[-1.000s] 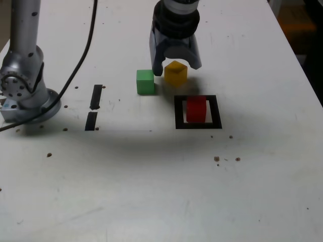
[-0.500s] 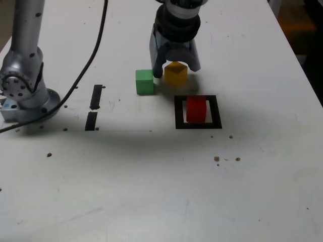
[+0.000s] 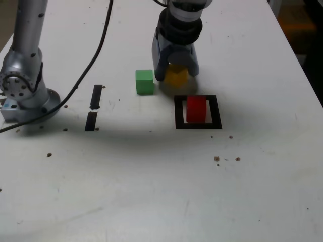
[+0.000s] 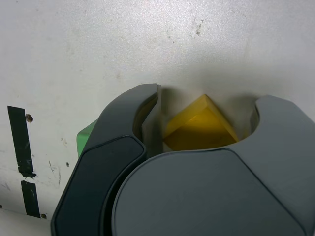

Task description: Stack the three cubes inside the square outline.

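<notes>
Yellow cube position: the yellow cube [image 3: 176, 75] sits on the tabletop [image 3: 151, 176] directly between the two jaws of the gripper [image 3: 175, 74]; the gripper stands over it, pointing down.
Yellow cube orientation: in the wrist view the yellow cube [image 4: 199, 125] lies turned, one corner pointing away from the gripper body, so the jaws meet it on a diagonal rather than flat on two faces.
Stacking target: the red cube [image 3: 196, 109] stands inside the square outline [image 3: 179, 110], near the gripper, toward the exterior view's lower right.
Green cube: the green cube [image 3: 145, 81] rests just beside the gripper, on the exterior view's left, apart from the yellow cube; the wrist view shows only an edge of it [image 4: 86, 137] behind one jaw.
Gripper state: jaws partly drawn in around the yellow cube, narrow gaps visible at each side in the wrist view; firm contact cannot be confirmed.
Held object: none confirmed; the yellow cube appears to rest on the tabletop.
Judged step: closing on the yellow cube, before carrying it onto the red cube.
Risk: the diagonal pose may make the cube twist as the jaws close.
</notes>
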`<state>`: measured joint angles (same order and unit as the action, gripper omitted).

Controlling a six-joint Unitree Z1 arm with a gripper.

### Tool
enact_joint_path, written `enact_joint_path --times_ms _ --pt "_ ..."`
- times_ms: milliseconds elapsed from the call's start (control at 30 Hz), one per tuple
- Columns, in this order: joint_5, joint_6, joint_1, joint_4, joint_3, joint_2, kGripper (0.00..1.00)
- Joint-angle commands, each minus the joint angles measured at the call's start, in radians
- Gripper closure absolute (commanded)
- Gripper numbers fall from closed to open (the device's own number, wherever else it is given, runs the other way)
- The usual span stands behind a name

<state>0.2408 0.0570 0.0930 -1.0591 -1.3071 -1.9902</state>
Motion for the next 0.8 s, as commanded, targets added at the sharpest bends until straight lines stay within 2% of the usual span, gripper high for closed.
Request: enact_joint_path --times_ms 0,133,267,467,767 --pt "-0.002 0.000 0.002 0.002 -0.007 -0.001 0.48" --pt "-0.010 0.000 0.002 0.006 -0.004 0.001 0.58" --pt "-0.027 -0.008 0.002 0.006 0.001 0.004 0.62" --pt "-0.045 -0.021 0.002 0.002 0.006 0.012 0.62" --pt "-0.040 -0.029 0.002 0.000 -0.002 0.036 0.62"
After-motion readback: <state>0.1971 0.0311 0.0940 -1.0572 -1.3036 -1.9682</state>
